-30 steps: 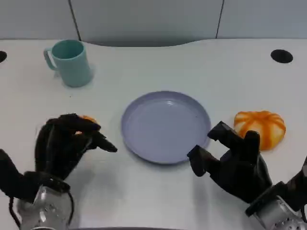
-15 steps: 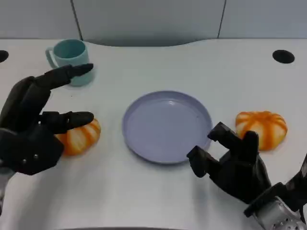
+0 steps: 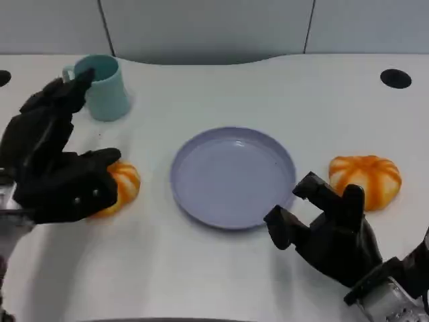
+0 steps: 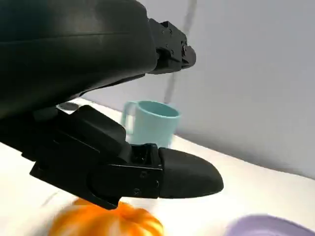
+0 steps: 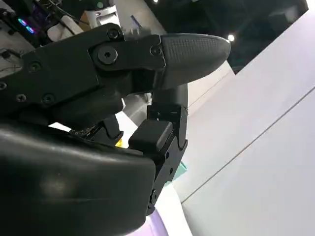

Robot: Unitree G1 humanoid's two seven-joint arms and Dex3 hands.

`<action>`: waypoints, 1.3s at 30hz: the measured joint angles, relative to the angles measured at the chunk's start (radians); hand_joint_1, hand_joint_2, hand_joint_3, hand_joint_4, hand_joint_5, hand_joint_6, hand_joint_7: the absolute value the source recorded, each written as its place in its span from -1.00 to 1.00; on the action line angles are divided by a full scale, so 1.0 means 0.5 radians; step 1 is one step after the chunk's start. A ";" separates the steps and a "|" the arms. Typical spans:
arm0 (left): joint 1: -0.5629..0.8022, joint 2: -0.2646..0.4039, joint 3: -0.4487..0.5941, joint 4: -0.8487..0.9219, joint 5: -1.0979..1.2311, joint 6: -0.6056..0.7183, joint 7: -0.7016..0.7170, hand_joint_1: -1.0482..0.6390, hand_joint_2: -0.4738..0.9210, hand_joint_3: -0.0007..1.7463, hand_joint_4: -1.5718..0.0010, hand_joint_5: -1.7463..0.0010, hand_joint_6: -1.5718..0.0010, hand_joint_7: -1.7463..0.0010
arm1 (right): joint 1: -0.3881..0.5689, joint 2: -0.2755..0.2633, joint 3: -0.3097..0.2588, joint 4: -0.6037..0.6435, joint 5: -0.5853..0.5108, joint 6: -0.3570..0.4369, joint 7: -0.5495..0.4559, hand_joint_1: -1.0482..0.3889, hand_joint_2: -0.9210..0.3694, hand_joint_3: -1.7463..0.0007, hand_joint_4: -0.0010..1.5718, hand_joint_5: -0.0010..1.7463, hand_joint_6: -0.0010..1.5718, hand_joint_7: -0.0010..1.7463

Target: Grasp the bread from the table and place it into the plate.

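White table point(image 3: 221, 268), left robot hand point(image 3: 57, 168) spread beside bread point(image 3: 120, 188), near mug.

Even, bright overhead light falls on the white table point(image 3: 221, 268), with soft shadows beneath the left hand point(image 3: 57, 168) and right hand point(image 3: 328, 231). Beneath the left hand's fingers point(image 4: 182, 172), the orange bread point(image 4: 106, 221) is blurred.
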 measured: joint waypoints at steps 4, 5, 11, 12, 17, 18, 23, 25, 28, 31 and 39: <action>-0.005 -0.113 -0.043 0.132 -0.028 0.159 0.025 -1.00 1.00 -0.18 1.00 1.00 1.00 1.00 | 0.011 -0.007 0.016 -0.012 0.000 0.021 0.000 -0.58 -1.00 0.56 -0.03 0.99 0.00 0.18; -0.007 -0.132 -0.049 0.152 -0.035 0.194 0.025 -1.00 1.00 -0.16 1.00 1.00 1.00 1.00 | 0.016 -0.007 0.023 -0.017 0.000 0.021 0.000 -0.59 -1.00 0.56 -0.03 1.00 -0.01 0.19; -0.030 -0.230 -0.105 0.210 -0.042 0.385 0.024 -1.00 1.00 -0.14 1.00 1.00 1.00 1.00 | 0.085 -0.009 0.053 -0.119 -0.001 0.058 -0.040 -0.60 -1.00 0.60 -0.03 0.96 -0.03 0.20; -0.030 -0.244 -0.111 0.216 -0.043 0.411 0.024 -1.00 1.00 -0.14 1.00 1.00 1.00 1.00 | 0.096 -0.009 0.057 -0.137 -0.001 0.068 -0.042 -0.60 -1.00 0.60 -0.03 0.95 -0.02 0.21; -0.030 -0.311 -0.153 0.242 -0.042 0.498 0.014 -1.00 1.00 -0.17 1.00 1.00 1.00 1.00 | 0.122 -0.008 0.061 -0.166 0.002 0.072 -0.042 -0.59 -1.00 0.59 0.03 0.88 0.00 0.17; -0.030 -0.318 -0.159 0.246 -0.042 0.508 0.001 -1.00 1.00 -0.17 1.00 1.00 1.00 1.00 | 0.126 -0.008 0.061 -0.170 0.003 0.072 -0.042 -0.59 -1.00 0.59 0.05 0.85 0.02 0.16; -0.030 -0.367 -0.212 0.266 -0.031 0.571 -0.024 -1.00 1.00 -0.17 1.00 1.00 1.00 1.00 | 0.165 -0.007 0.062 -0.226 0.017 0.100 -0.052 -0.59 -1.00 0.55 0.03 0.86 -0.01 0.15; -0.030 -0.387 -0.228 0.269 -0.024 0.590 -0.037 -1.00 1.00 -0.18 1.00 1.00 1.00 1.00 | 0.171 -0.008 0.063 -0.231 0.027 0.110 -0.051 -0.59 -1.00 0.57 0.05 0.82 0.01 0.14; -0.031 -0.395 -0.289 0.271 0.011 0.657 -0.078 -1.00 1.00 -0.25 1.00 1.00 1.00 1.00 | 0.183 -0.010 0.063 -0.247 0.030 0.137 -0.052 -0.60 -1.00 0.58 0.06 0.80 0.02 0.12; -0.032 -0.398 -0.324 0.274 0.043 0.702 -0.111 -1.00 1.00 -0.29 1.00 1.00 1.00 1.00 | 0.201 -0.015 0.063 -0.282 0.030 0.147 -0.053 -0.60 -1.00 0.57 0.07 0.78 0.03 0.13; -0.071 -0.371 -0.373 0.283 0.067 0.777 -0.232 -1.00 1.00 -0.67 1.00 0.90 0.98 0.58 | 0.210 -0.074 0.057 -0.319 0.085 0.203 -0.017 -0.60 -1.00 0.63 0.19 0.60 0.15 -0.04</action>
